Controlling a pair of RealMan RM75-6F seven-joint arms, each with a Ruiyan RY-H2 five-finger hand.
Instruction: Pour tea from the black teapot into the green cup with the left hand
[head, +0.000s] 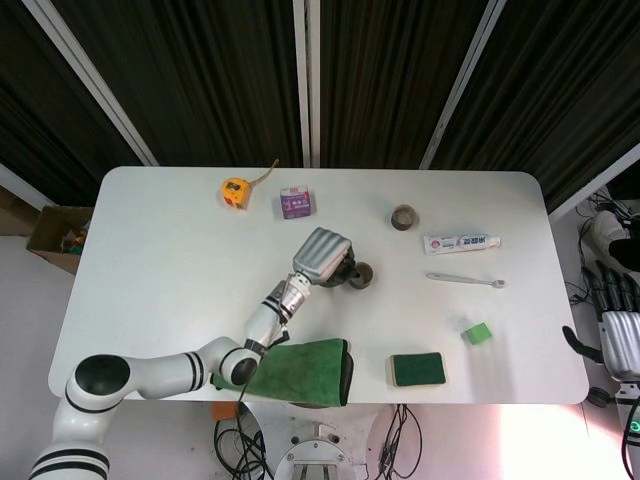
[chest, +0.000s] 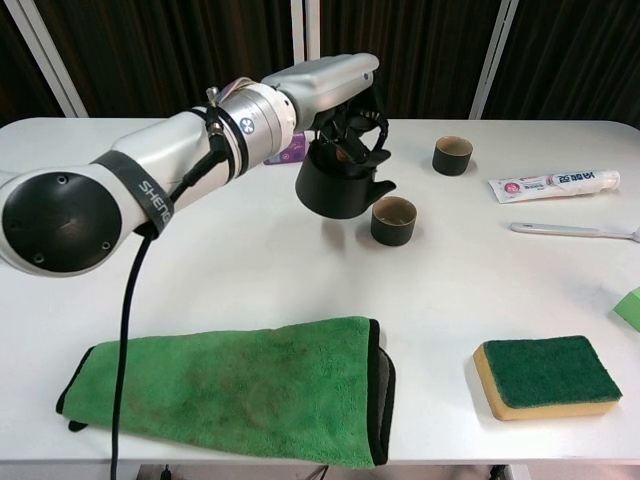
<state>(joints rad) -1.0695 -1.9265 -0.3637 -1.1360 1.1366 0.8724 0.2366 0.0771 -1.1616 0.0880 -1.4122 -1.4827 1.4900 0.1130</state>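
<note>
My left hand (chest: 345, 100) (head: 322, 257) holds the black teapot (chest: 340, 185) by its top, lifted off the table. The pot's spout points right and hangs just above the left rim of the green cup (chest: 393, 221) (head: 361, 275), which stands upright on the white table (chest: 300, 280). In the head view the hand covers most of the teapot. A second, similar cup (chest: 452, 155) (head: 404, 217) stands farther back right. My right hand (head: 620, 330) hangs off the table's right edge with its fingers apart, holding nothing.
A folded green cloth (chest: 240, 385) lies at the front left, a green-topped sponge (chest: 545, 375) at the front right. A toothpaste tube (chest: 553, 184), a toothbrush (chest: 575, 231), a small green block (head: 478, 333), a purple box (head: 295, 203) and a yellow tape measure (head: 233, 190) are spread about.
</note>
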